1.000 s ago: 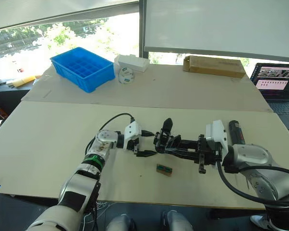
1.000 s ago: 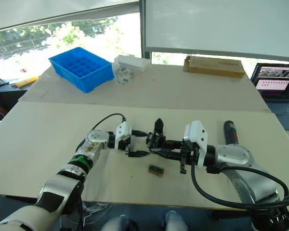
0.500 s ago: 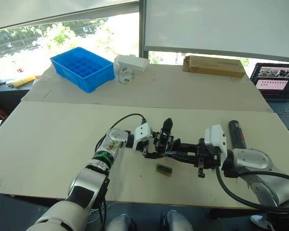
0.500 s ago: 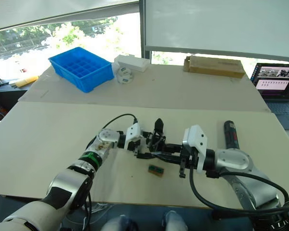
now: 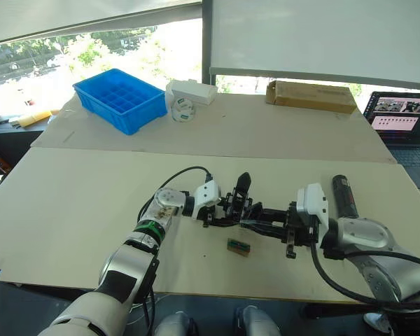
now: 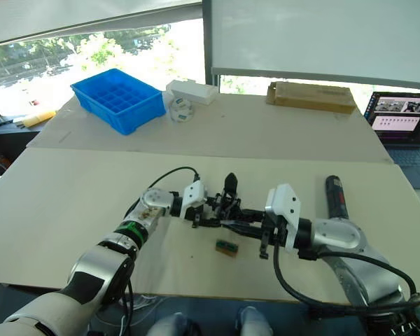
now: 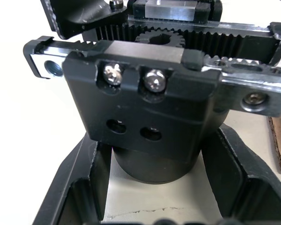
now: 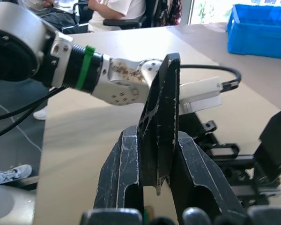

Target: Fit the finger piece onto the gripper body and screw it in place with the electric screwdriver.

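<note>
Near the middle of the counter [image 5: 70,210], the left pincer [image 7: 150,197] sits apart around the gripper body [image 7: 150,122] while the right pincer [image 8: 152,187], clamped on the finger piece [image 8: 160,126], looks ready to fit it onto the body next.

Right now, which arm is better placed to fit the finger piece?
The right gripper: it holds the black wedge-shaped finger piece, while the left gripper straddles the black round-based gripper body.

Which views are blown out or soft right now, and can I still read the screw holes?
Head views: window top left is overexposed, table evenly lit. Left wrist view: gripper body sharp, both empty holes clear. Right wrist view: finger piece sharp, background bright and soft.
</note>
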Robot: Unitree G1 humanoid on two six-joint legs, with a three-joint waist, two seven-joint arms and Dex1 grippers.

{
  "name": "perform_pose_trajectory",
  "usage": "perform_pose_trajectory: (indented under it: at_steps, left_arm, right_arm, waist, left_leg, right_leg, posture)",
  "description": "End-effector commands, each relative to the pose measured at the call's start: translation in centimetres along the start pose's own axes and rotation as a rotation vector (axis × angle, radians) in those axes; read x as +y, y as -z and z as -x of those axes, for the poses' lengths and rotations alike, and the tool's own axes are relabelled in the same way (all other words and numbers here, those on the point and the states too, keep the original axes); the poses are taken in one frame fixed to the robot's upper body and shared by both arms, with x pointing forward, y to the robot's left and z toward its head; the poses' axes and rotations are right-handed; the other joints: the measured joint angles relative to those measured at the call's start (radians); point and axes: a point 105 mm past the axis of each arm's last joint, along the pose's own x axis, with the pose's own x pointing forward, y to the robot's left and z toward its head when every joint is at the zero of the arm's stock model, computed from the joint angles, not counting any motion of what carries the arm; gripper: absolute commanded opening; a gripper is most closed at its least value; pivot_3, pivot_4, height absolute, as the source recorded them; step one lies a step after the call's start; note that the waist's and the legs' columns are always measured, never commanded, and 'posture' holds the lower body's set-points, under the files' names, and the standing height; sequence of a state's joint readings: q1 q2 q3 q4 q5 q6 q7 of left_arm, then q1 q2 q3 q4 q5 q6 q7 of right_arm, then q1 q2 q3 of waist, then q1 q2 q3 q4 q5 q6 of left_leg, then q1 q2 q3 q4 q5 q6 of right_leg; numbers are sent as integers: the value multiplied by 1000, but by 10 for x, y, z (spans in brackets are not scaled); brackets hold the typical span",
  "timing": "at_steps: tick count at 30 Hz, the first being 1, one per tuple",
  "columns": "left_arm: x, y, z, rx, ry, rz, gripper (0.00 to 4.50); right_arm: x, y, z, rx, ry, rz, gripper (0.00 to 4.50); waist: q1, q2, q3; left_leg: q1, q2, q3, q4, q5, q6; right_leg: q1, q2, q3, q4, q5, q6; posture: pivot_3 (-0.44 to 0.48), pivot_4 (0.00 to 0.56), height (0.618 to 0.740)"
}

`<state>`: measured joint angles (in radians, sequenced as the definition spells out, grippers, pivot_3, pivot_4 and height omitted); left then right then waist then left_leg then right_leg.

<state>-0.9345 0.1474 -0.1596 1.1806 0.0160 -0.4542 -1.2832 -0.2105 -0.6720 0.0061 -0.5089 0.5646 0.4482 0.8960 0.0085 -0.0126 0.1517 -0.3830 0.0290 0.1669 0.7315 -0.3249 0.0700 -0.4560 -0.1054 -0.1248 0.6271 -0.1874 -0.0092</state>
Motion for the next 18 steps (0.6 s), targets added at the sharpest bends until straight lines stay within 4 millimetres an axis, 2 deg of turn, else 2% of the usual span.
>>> perform_pose_trajectory:
  at_steps: [1,8,14,18]
  left_arm:
    - [-2,-3,-2,0,15,-30,2300]
    - [-2,0,0,11,13,-19,2300]
    - [-1,1,0,16,2,-11,2300]
    - [-2,2,1,18,3,-3,2300]
  right_arm:
    - [-4,-5,-8,-11,-16,63,380]
    - [-16,7,-25,44,-28,62,380]
    - [-27,14,-31,76,-3,59,380]
    - [-27,18,-32,94,-22,62,380]
  waist:
    - [0,0,0]
    - [-3,0,0]
    - [-3,0,0]
    - [-4,0,0]
  left_leg:
    - [0,0,0,0,0,0]
    - [0,0,0,0,0,0]
    - [0,0,0,0,0,0]
    - [0,0,0,0,0,0]
  right_leg:
    - [0,0,0,0,0,0]
    - [0,0,0,0,0,0]
    - [0,0,0,0,0,0]
    - [0,0,0,0,0,0]
  posture:
    - [0,150,740]
    - [0,150,740]
    - [0,150,740]
    - [0,150,740]
